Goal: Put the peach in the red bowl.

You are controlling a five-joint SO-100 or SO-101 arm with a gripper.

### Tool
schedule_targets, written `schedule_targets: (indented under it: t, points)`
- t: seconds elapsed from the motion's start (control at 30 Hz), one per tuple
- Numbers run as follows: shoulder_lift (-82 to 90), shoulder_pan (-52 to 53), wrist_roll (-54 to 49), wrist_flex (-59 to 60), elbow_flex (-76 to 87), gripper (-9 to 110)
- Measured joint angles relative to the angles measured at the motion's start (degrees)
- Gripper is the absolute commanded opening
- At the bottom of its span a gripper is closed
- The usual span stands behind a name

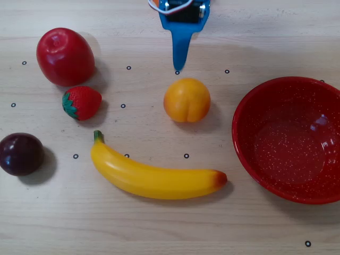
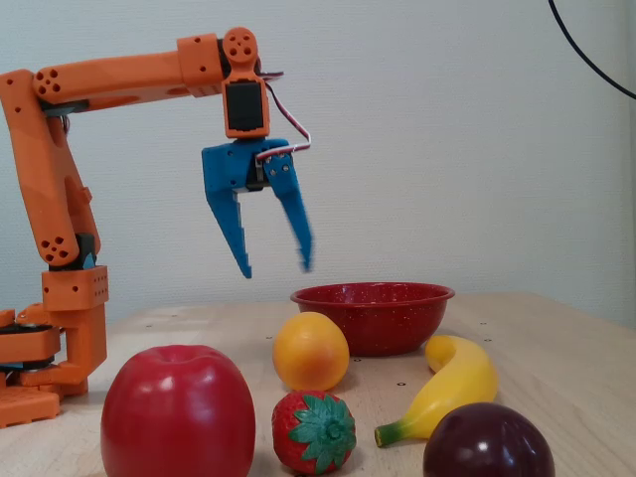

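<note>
The peach (image 1: 186, 99) is a round orange-yellow fruit with a crease, lying on the wooden table near the middle; in the fixed view (image 2: 311, 351) it sits in front of the bowl. The red bowl (image 1: 255, 106) with white speckles stands empty at the right of the overhead view, and its rim shows in the fixed view (image 2: 373, 295). My blue gripper (image 2: 276, 269) hangs open and empty in the air, well above the table and behind the peach. In the overhead view the gripper (image 1: 179, 66) comes in from the top edge, pointing at the peach.
A red apple (image 1: 65, 56), a strawberry (image 1: 82, 102), a dark plum (image 1: 20, 153) and a long yellow banana (image 1: 154, 177) lie on the table left of and below the peach. The orange arm base (image 2: 45, 328) stands at the left of the fixed view.
</note>
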Motion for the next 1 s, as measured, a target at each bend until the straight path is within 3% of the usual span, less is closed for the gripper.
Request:
schedule_targets:
  t: [0.4,1.0]
  points:
    - [-4.5,1.1,3.6,-6.9,13.8,61]
    - [-13.1,2.9,7.5,-22.1,17.8,65]
